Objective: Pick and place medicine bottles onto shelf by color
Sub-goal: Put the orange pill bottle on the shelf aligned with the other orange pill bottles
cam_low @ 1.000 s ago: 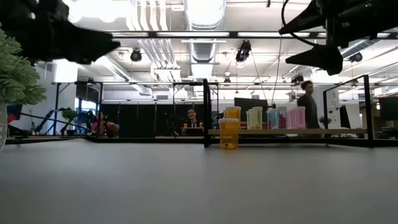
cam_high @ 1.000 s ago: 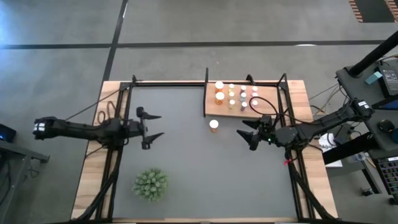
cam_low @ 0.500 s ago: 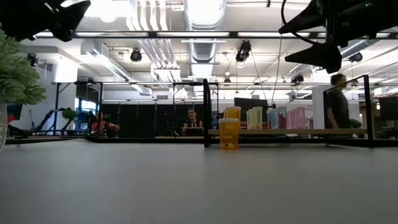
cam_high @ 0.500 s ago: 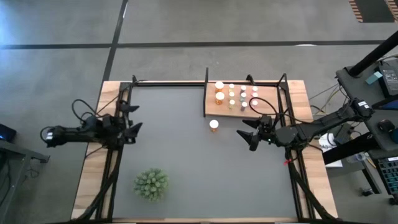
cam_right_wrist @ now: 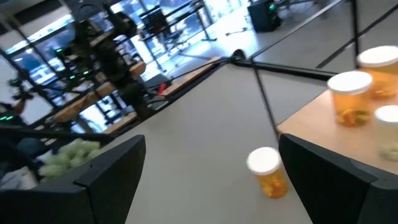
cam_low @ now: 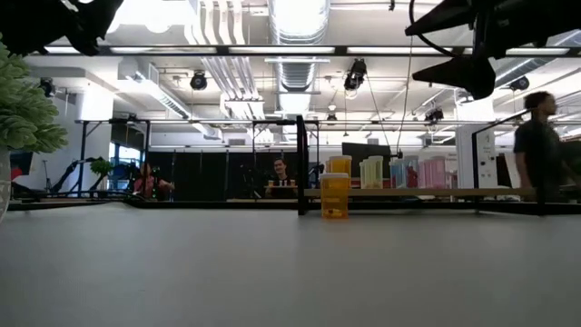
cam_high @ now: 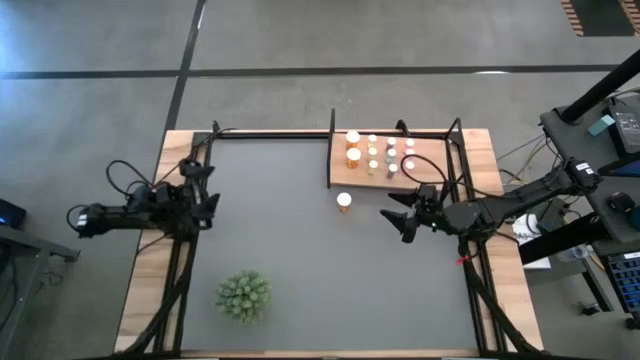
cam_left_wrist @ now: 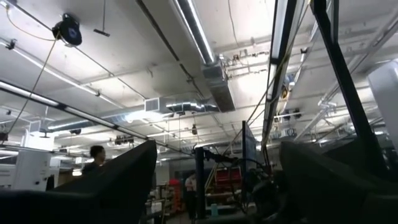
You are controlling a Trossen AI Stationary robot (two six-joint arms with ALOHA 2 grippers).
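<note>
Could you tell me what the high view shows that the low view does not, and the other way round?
Only the high view shows both arms whole, the left pincer folded back by the table's left edge, and the white caps of the bottles on the shelf. Only the low view shows people in the room behind. Both show the lone orange bottle on the mat, the plant and the open right pincer.

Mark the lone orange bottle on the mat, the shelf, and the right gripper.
orange bottle (cam_high: 344, 201), high view, on its white cap
shelf (cam_high: 436, 166), high view, on bare wood at its right end
right gripper (cam_high: 392, 220), high view, between its open fingertips
</note>
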